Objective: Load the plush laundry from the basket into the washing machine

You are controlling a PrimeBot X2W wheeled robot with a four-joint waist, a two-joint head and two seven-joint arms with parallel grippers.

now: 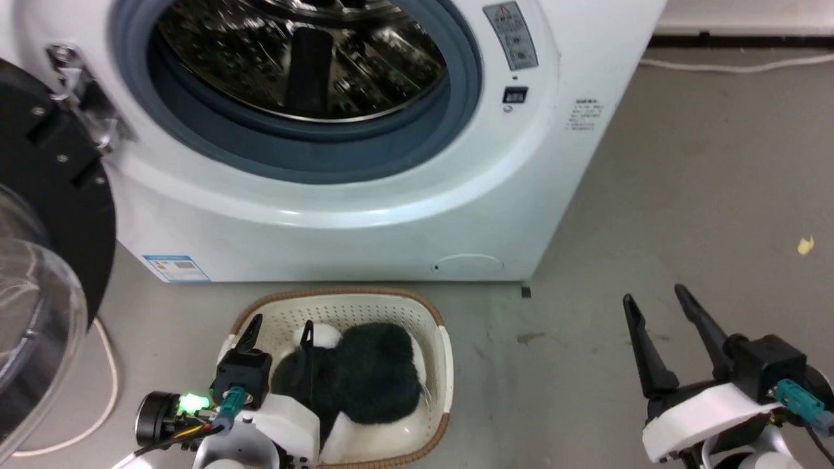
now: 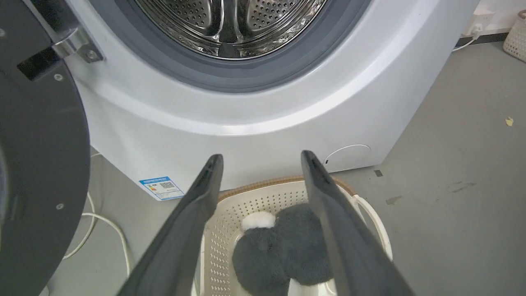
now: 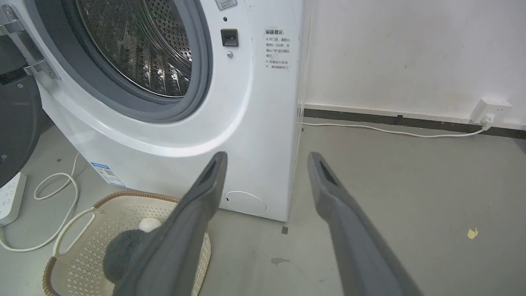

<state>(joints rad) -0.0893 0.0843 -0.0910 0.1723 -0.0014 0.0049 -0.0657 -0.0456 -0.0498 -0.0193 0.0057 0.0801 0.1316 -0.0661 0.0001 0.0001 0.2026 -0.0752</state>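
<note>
Plush laundry (image 1: 365,378) in basket (image 1: 339,293), washing machine (image 1: 391,221) behind basket, left pincer (image 1: 282,320) spread over basket, right pincer (image 1: 653,293) spread, well apart from basket

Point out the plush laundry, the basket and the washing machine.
plush laundry (image 1: 373,376), head view, black fur.
basket (image 1: 352,309), head view, back wall.
washing machine (image 1: 326,241), head view, white front panel.

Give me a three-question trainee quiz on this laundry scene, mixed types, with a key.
1. True or false: the washing machine has its door open.
2. The plush laundry lies: A inside the washing machine, B in the basket, C draped over the door.
3. The left gripper and right gripper are both open; which one is by the basket?
Key: 1 true; 2 B; 3 left.
</note>
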